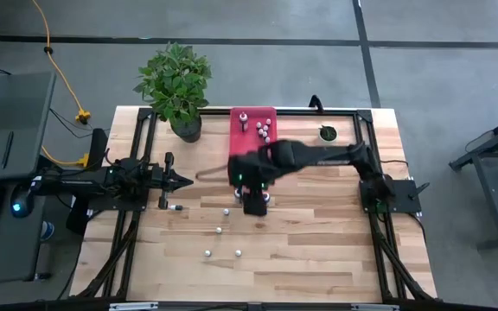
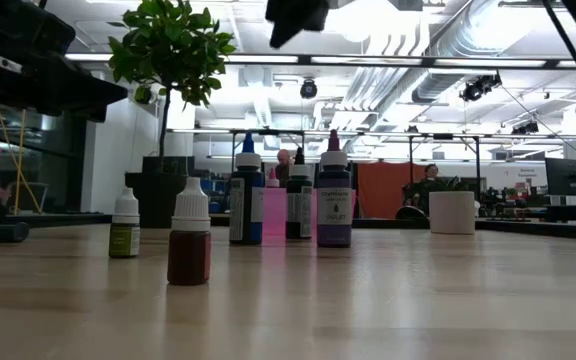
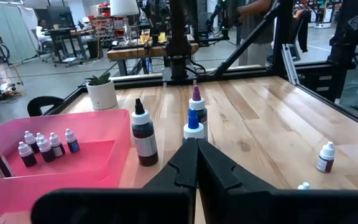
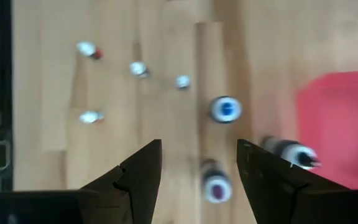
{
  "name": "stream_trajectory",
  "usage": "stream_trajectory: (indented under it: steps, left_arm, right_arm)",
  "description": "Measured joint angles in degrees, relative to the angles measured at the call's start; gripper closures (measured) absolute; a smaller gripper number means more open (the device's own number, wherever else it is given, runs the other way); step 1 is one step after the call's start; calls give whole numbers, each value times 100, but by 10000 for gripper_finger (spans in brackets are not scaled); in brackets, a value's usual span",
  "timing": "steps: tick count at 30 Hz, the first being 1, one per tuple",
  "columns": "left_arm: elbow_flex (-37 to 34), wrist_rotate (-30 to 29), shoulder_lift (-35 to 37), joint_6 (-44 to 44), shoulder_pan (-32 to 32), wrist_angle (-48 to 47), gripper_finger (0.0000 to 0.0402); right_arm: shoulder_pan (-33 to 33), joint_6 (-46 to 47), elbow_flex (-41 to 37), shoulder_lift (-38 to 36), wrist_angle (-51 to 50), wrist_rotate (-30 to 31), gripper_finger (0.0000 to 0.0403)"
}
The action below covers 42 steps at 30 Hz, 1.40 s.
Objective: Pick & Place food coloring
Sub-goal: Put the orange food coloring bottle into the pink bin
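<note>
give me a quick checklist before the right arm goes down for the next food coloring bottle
1. Right gripper open: ok, jaws apart, nothing between them.
2. Target under it: not yet, purple-capped bottle stands just below the gap; blue-capped bottle is farther on.
3. Neighbour clearance: cannot tell, a dark bottle stands close beside one finger.
4. Pink tray has room: ok, a few small bottles sit at one end.
5. Left gripper clear: ok, shut and parked at the left side.
</note>
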<state>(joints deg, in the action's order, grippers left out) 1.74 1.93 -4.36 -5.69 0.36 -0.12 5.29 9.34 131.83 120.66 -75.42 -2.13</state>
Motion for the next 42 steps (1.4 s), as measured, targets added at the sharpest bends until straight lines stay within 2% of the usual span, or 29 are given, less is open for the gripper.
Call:
stream_trajectory:
  steps: [7, 13, 23, 36, 42]
  left_arm:
    - [0, 0, 0, 0, -2, 0, 401]
    - [1, 0, 0, 2, -1, 0, 401]
    - [0, 0, 0, 0, -1, 0, 401]
    - [0, 0, 0, 0, 0, 0, 401]
    - [1, 0, -2, 2, -1, 0, 401]
  right_arm:
    - [790, 260, 0, 350, 40, 11, 206]
    - [1126, 334, 0, 747, 128, 59, 206]
    - [1618, 230, 0, 1650, 1096, -252, 206]
    - [1841, -39, 0, 2137, 1427, 504, 206]
    - [1835, -39, 0, 2209, 1620, 537, 206]
